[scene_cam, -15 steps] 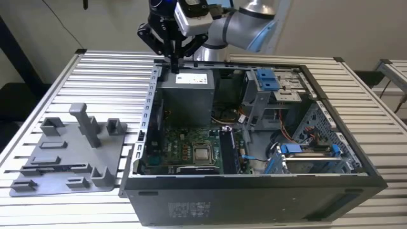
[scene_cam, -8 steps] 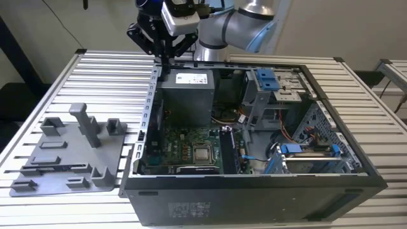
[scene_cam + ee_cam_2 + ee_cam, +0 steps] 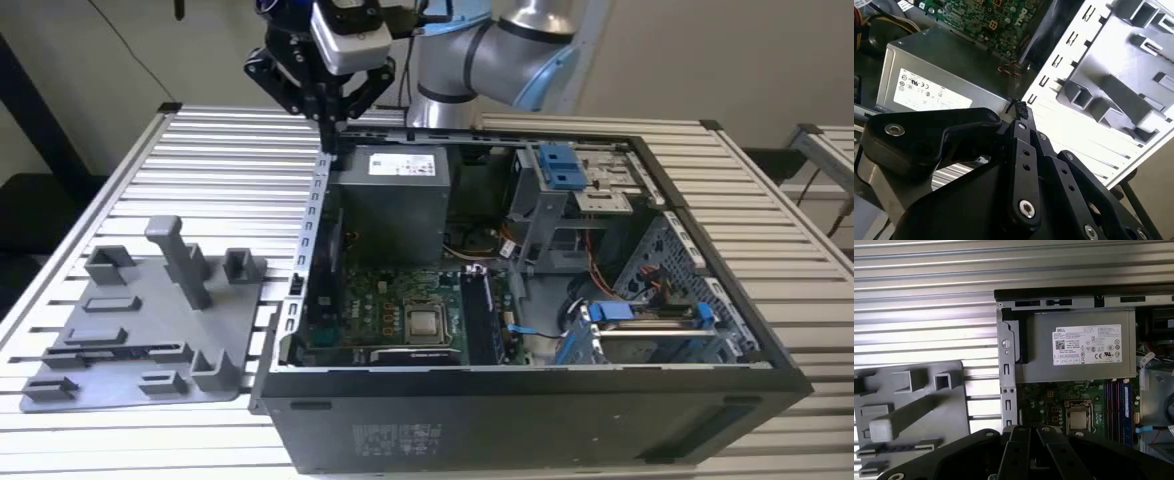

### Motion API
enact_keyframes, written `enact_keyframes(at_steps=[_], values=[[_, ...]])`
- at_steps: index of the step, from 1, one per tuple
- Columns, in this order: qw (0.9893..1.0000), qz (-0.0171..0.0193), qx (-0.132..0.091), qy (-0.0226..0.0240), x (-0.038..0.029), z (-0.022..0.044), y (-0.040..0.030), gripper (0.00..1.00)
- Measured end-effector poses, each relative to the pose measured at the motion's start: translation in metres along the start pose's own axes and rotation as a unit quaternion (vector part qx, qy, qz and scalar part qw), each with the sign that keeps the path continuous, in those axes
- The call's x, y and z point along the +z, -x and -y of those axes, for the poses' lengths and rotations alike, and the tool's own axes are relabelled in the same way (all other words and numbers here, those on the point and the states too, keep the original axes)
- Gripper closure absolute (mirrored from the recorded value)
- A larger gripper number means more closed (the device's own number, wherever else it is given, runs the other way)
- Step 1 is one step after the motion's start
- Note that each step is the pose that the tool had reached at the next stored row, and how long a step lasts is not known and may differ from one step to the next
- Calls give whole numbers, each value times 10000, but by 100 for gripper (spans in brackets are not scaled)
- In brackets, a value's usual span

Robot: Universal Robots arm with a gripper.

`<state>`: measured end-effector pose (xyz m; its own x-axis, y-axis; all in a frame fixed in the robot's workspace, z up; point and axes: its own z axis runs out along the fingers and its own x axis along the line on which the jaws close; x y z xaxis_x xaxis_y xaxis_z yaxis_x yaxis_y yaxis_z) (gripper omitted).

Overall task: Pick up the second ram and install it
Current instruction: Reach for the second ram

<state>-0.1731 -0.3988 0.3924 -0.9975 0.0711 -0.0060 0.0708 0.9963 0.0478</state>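
Observation:
In the exterior view my gripper hangs over the back left corner of the open computer case, fingers pointing down and drawn together; I see nothing between them. The second wrist view shows the black fingers meeting at a tip above the power supply. The grey tray with upright pegs lies on the exterior view's left of the case. A thin dark strip, seemingly the second ram, rests in one of its long slots. The memory slots run beside the processor socket on the green board.
The case stands on a slatted metal table. Inside are the power supply, a metal drive cage with blue clips and blue cables. A tall peg rises from the tray. The arm's base stands behind the case.

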Motion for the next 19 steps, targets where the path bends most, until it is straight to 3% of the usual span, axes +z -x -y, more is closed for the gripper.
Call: enact_keyframes(at_steps=[9,19], values=[[10000,2,1,0,-2,15,-218,89],[10000,48,-2,4,-2,44,-612,89]])
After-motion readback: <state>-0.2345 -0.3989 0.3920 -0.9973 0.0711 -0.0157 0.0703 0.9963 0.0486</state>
